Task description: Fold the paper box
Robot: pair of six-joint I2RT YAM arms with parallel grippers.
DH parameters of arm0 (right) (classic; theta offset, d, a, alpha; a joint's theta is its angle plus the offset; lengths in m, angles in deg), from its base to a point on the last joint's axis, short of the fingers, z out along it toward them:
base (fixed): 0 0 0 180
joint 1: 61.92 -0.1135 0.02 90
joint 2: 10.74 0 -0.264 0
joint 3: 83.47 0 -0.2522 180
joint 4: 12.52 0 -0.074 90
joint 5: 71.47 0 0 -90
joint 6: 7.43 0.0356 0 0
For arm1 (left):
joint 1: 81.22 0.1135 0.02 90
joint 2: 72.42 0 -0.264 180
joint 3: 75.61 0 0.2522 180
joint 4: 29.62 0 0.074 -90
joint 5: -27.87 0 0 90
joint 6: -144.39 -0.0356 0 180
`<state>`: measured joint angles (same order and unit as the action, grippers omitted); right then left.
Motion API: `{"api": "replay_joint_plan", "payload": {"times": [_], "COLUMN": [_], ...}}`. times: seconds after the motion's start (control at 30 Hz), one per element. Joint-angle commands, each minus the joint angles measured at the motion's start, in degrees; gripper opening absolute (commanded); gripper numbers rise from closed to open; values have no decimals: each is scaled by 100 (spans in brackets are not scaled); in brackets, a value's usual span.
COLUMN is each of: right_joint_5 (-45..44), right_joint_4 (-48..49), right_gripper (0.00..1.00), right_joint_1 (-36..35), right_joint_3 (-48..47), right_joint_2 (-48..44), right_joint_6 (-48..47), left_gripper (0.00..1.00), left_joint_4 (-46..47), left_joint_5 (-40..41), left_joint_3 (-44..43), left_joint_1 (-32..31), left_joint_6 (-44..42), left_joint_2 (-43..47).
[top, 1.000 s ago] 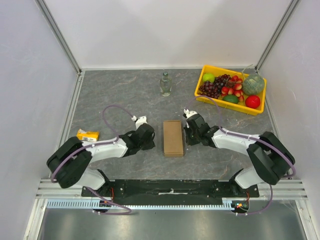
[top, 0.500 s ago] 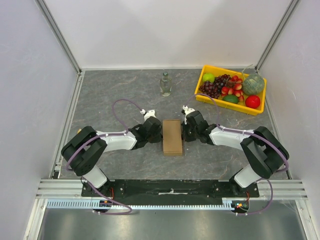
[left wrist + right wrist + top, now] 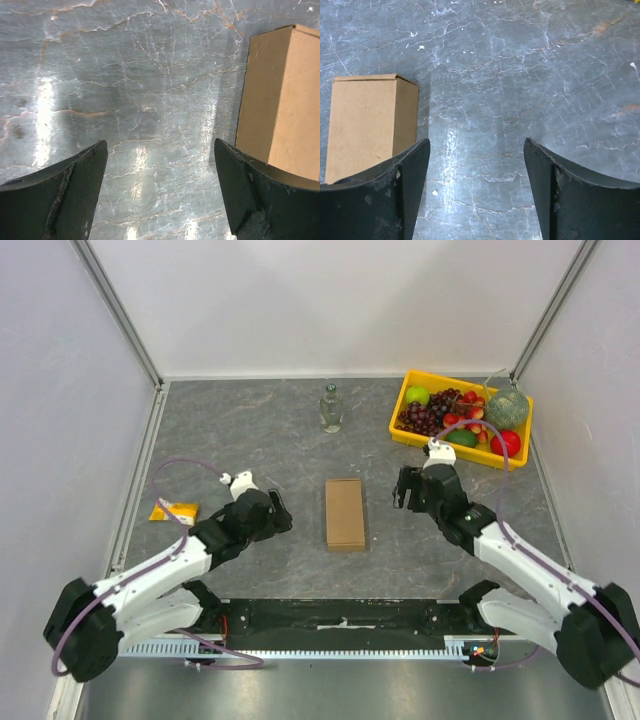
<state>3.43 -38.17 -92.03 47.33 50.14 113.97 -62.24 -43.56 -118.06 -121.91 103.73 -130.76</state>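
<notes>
Paper box (image 3: 346, 514) lies flat on the grey table (image 3: 250, 430), midway between the two arms, and it reads as a closed rectangular carton with no flap or tab standing proud in any view. What has changed is the arms. Half a second ago both claws were clenched and pressed in against the box's long sides, one from each flank. Now the left claw (image 3: 280, 512) has drawn back toward its own side and the right claw (image 3: 402, 490) has pulled away toward the fruit tray (image 3: 405, 435). Both stand well apart from the cardboard. Each wrist view shows the fingers spread wide over bare table, with the box off to one edge, so both claws are released and grasping nothing. The box itself has not shifted or sprung open with the pressure gone. That suggests the last squeeze seated the folds, and the folding looks finished or very nearly so. The underside and far end are not visible.
</notes>
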Motion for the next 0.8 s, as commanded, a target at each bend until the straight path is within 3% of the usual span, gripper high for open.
{"api": "replay_joint_plan", "payload": {"times": [0.0,0.2,0.5,0.77], "right_joint_5": [-267,-134,-556,-644], "right_joint_4": [211,1011,1408,1197], "right_gripper": [84,98,98,98], "right_joint_1": [5,-13,-13,-4], "right_joint_3": [747,1803,2524,2586], "right_joint_2": [-813,-2061,-3099,-2907], "right_joint_6": [305,534,595,596], "left_gripper": [93,94,94,93], "left_joint_4": [-742,-778,-919,-936], "left_joint_5": [384,411,218,253], "left_joint_3": [-58,126,530,689], "left_joint_1": [-27,-36,-36,-27], "left_joint_6": [181,-205,-618,-680], "left_joint_2": [613,1395,2784,3505]}}
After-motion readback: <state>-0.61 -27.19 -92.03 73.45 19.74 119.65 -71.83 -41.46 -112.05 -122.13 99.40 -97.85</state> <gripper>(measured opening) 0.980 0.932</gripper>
